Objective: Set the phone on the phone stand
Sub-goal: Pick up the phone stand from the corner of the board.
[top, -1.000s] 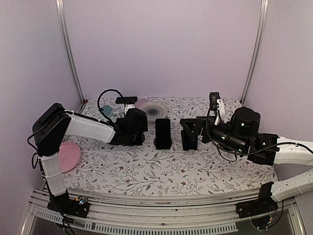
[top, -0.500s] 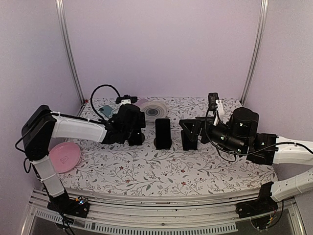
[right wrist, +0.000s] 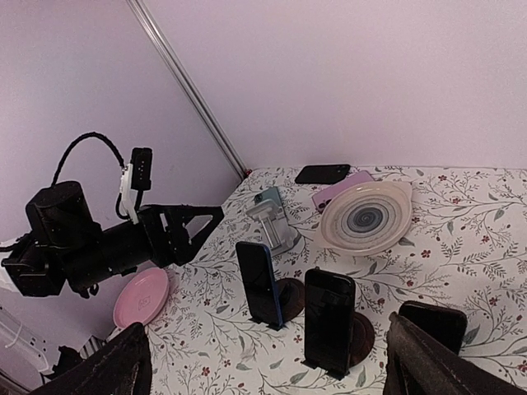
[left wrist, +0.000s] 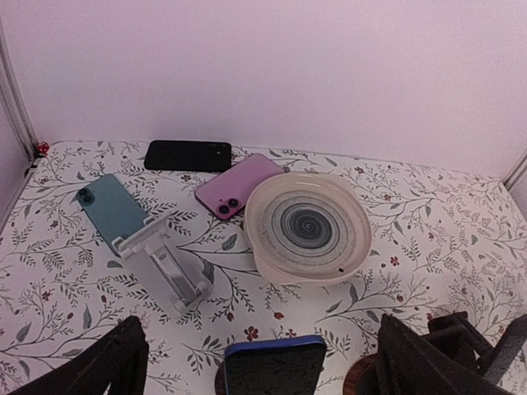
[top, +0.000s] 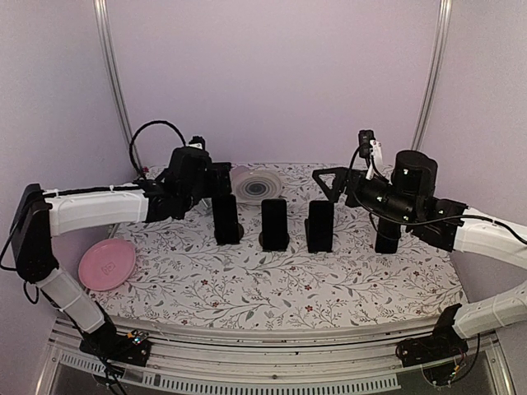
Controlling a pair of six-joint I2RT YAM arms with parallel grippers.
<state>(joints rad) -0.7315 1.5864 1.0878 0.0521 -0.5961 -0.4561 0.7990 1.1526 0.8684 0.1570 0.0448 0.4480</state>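
Four dark phones stand upright in a row on round dark stands: the left phone [top: 226, 218] with a blue edge [right wrist: 259, 284], the middle phone [top: 274, 222], the right phone [top: 320, 225] and a fourth farther right. Three more phones lie flat at the back: a black one [left wrist: 188, 155], a pink one [left wrist: 239, 185] and a teal one [left wrist: 111, 210]. An empty white phone stand [left wrist: 165, 267] sits by the teal phone. My left gripper [top: 221, 179] hangs open just behind the left phone. My right gripper [top: 329, 183] hangs open above and behind the right phone. Neither holds anything.
A cream bowl with a spiral pattern [top: 257, 185] sits at the back centre beside the pink phone. A pink plate [top: 107, 263] lies at the left edge of the flowered table [top: 272, 296]. Metal frame posts [top: 115, 90] stand at both back corners.
Both arms have lifted and drawn back from the row. The left and right phones, earlier covered by the grippers, now stand free on their stands.
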